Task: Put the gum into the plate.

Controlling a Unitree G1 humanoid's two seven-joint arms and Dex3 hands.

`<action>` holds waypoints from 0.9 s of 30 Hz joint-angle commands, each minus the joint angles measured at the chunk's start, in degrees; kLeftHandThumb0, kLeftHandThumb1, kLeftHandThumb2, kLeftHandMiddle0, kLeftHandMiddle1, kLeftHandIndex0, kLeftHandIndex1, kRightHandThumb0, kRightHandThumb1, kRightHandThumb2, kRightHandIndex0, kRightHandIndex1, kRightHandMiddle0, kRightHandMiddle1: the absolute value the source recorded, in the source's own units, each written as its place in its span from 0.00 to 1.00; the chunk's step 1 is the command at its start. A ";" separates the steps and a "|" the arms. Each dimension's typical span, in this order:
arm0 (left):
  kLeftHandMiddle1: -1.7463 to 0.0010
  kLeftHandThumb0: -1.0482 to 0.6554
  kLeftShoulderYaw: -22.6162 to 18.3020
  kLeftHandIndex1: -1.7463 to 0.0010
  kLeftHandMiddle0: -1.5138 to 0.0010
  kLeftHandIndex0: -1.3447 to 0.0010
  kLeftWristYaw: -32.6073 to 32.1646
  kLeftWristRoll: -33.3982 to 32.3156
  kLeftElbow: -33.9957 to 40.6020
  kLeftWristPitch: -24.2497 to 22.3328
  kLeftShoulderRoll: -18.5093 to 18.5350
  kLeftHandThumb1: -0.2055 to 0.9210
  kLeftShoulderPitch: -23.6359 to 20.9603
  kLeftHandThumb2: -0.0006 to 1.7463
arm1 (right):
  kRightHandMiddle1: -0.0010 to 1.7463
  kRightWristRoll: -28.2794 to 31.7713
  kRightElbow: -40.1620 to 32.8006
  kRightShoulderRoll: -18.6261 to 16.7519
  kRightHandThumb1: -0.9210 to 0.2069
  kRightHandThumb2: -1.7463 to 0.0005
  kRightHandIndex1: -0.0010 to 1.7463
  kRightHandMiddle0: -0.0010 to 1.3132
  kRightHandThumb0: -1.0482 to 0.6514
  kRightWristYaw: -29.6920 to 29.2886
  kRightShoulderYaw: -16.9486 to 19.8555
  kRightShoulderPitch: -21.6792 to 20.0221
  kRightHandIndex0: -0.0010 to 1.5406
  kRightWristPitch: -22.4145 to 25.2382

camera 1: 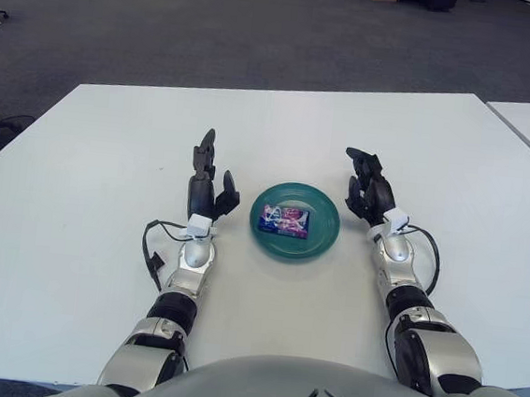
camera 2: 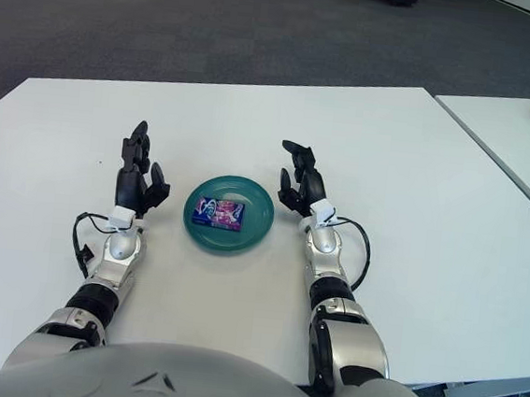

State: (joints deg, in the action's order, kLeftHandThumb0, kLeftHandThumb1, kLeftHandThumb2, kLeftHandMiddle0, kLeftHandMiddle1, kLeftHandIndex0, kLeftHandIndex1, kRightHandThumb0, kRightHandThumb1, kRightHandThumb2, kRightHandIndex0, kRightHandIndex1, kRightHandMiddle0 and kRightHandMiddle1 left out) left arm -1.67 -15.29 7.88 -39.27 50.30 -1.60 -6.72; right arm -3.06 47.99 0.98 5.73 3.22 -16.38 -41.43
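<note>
Gum point(camera 1: 284, 222) lying flat in the green plate point(camera 1: 322, 240) at frame centre, white table point(camera 1: 87, 191) beneath, left hand point(camera 1: 208, 184) just left of the plate, fingers spread and empty, right hand point(camera 1: 366, 189) just right, fingers loosely open, holding nothing

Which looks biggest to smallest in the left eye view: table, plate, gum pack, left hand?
1. Table, by far.
2. Plate.
3. Left hand, open beside the plate; taller but narrower than it, so this ranking is unsure.
4. Gum pack, lying in the plate.
</note>
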 commanded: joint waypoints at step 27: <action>0.99 0.03 1.43 0.51 0.86 0.97 21.71 -17.99 17.97 -5.89 0.29 1.00 20.84 0.43 | 0.00 -1.13 -31.80 -6.73 0.00 0.43 0.00 0.00 0.24 -6.28 -8.59 25.65 0.00 25.97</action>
State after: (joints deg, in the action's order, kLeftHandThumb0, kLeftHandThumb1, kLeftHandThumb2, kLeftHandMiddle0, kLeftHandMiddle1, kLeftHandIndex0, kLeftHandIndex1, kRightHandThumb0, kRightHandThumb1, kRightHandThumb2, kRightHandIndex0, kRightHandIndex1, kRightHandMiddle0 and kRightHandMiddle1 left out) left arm 0.04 4.40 -8.05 -19.21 45.58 -1.52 10.35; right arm -4.71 14.35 -5.76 -0.45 -5.34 6.13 -18.30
